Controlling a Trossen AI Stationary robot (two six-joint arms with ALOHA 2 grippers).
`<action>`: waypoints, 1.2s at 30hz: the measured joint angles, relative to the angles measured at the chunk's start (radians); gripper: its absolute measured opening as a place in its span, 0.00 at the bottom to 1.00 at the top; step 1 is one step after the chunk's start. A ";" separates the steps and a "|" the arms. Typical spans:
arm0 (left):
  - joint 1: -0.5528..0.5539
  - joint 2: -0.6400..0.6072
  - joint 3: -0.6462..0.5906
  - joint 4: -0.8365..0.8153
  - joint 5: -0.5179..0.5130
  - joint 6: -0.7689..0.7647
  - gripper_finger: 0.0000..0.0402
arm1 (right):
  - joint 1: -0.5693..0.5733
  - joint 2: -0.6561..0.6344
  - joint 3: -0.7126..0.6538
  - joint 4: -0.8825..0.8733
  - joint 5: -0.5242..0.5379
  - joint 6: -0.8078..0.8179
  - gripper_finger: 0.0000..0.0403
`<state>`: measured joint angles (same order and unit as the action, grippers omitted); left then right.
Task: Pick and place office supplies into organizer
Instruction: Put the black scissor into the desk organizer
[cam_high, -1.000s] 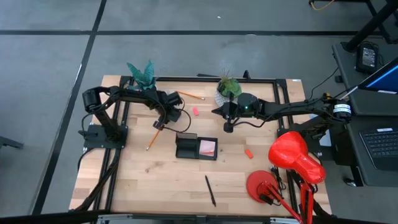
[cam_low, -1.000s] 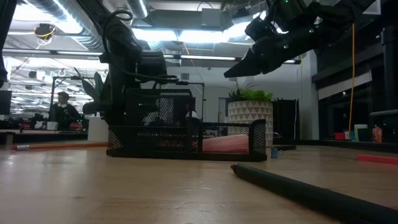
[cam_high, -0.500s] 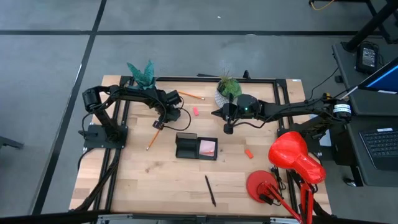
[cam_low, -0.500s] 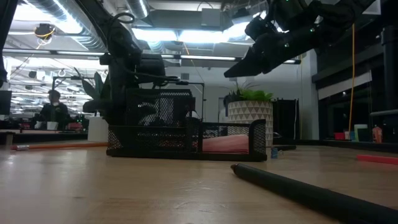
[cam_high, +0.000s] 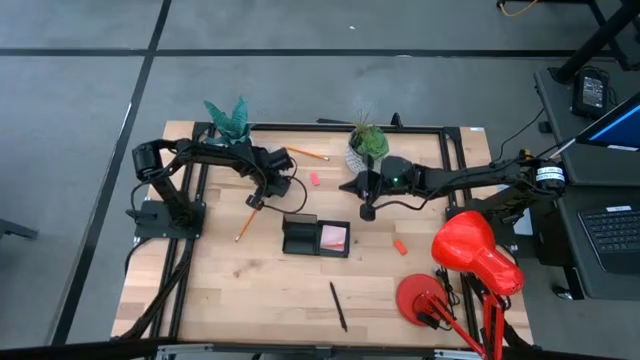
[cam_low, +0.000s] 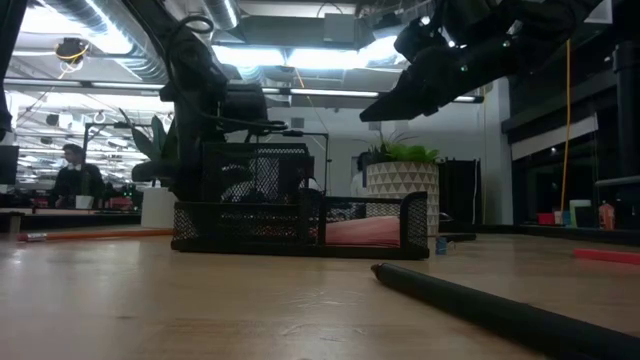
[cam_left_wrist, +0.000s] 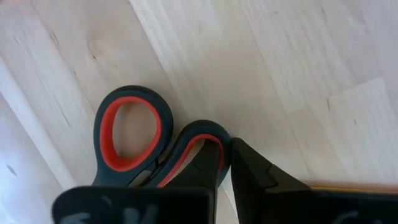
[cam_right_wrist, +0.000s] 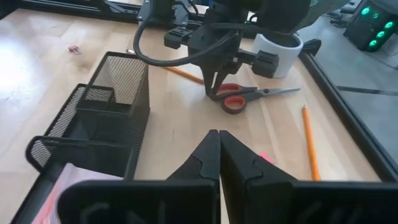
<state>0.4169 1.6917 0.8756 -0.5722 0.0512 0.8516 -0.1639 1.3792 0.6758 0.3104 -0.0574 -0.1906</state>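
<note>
Red-handled scissors (cam_left_wrist: 146, 140) lie flat on the table (cam_high: 230, 290), upper left of centre in the high view; left tool (cam_left_wrist: 227, 165) pinched narrow on one handle loop; rigid, light, likely to pivot, so grip near the handle junction.

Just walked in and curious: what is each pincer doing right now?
Left pincer: closed on red-handled scissors.
Right pincer: shut, holding nothing.

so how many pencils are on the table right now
2. One pencil lies at the far edge between the two plants. The other pencil lies by the left gripper, left of the organizer. More may be hidden.
</note>
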 joint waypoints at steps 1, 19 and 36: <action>-0.004 -0.006 -0.001 0.003 -0.002 0.000 0.04 | 0.003 0.000 0.000 -0.002 0.000 0.004 0.01; -0.065 -0.389 -0.001 0.114 0.073 -0.101 0.03 | 0.037 0.000 0.000 0.009 0.090 0.009 0.01; -0.182 -0.600 -0.001 0.451 0.282 -0.718 0.03 | 0.078 -0.001 0.000 0.056 0.166 0.035 0.00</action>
<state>0.2344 1.0920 0.8746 -0.1214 0.3328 0.1337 -0.0859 1.3785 0.6758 0.3668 0.1086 -0.1553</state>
